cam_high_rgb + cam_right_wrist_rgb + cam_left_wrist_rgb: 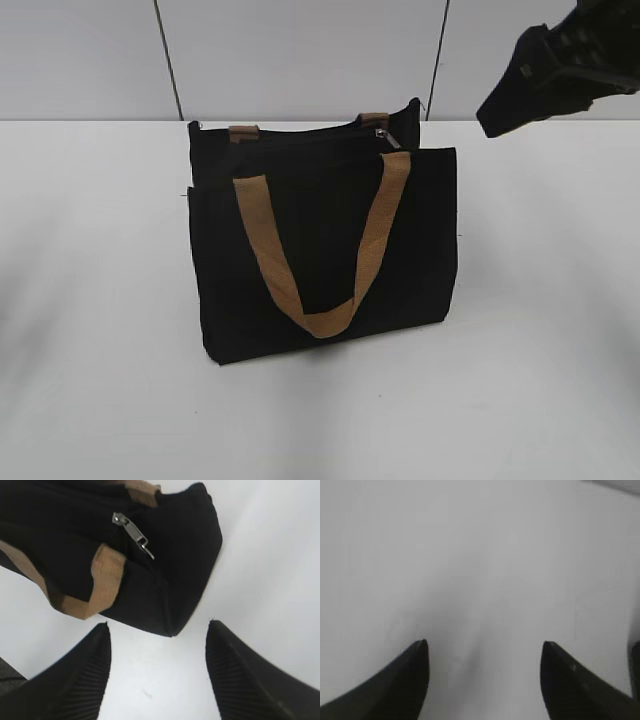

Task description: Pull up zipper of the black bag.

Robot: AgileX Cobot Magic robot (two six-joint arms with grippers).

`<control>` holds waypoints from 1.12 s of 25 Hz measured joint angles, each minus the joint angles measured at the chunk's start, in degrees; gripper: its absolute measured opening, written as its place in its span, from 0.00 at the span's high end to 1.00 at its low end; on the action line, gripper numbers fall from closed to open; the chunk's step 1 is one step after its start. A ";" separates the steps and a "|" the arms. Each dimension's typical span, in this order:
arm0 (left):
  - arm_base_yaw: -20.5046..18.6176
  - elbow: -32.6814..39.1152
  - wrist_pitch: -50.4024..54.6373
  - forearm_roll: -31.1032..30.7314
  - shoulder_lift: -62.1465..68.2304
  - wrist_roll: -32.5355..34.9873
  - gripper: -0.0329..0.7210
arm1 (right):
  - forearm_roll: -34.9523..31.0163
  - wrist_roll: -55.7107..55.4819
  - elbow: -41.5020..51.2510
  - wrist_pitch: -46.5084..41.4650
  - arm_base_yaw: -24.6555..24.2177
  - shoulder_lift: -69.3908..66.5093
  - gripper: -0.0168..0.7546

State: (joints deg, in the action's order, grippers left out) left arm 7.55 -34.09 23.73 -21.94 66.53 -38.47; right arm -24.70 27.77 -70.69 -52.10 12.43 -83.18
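The black bag (320,250) stands upright on the white table, its tan handle (320,250) hanging down the front. The zipper runs along its top edge, with the silvery pull (388,138) near the right end. In the right wrist view the bag's corner (175,570) and the metal pull (134,534) show above my right gripper (157,630), which is open, empty and apart from the bag. In the exterior view the right gripper (505,108) hangs above and right of the bag. My left gripper (484,647) is open over bare white table; it is out of the exterior view.
The white table (540,350) spreads around the bag. A grey panelled wall (300,50) stands behind it. A second tan handle (243,132) peeks over the bag's back edge.
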 joint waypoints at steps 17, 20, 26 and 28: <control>0.00 -19.54 38.62 28.13 1.84 34.94 0.27 | 16.98 -21.30 0.09 -17.04 -15.51 3.47 0.38; 0.00 -20.34 43.38 26.25 1.66 34.95 0.27 | 17.33 -21.25 2.81 -17.04 -18.42 5.94 0.39; 0.00 -18.18 45.49 22.83 -5.51 34.95 0.27 | 15.26 -21.18 17.86 -17.08 -18.68 21.12 0.43; 0.00 -15.92 45.69 22.71 -10.50 34.95 0.27 | 13.70 -21.08 23.67 -17.34 -18.68 28.24 0.45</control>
State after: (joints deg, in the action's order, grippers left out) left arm 7.55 -50.02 69.41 0.77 56.03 -3.52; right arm -11.00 6.69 -47.01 -69.45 -6.25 -54.94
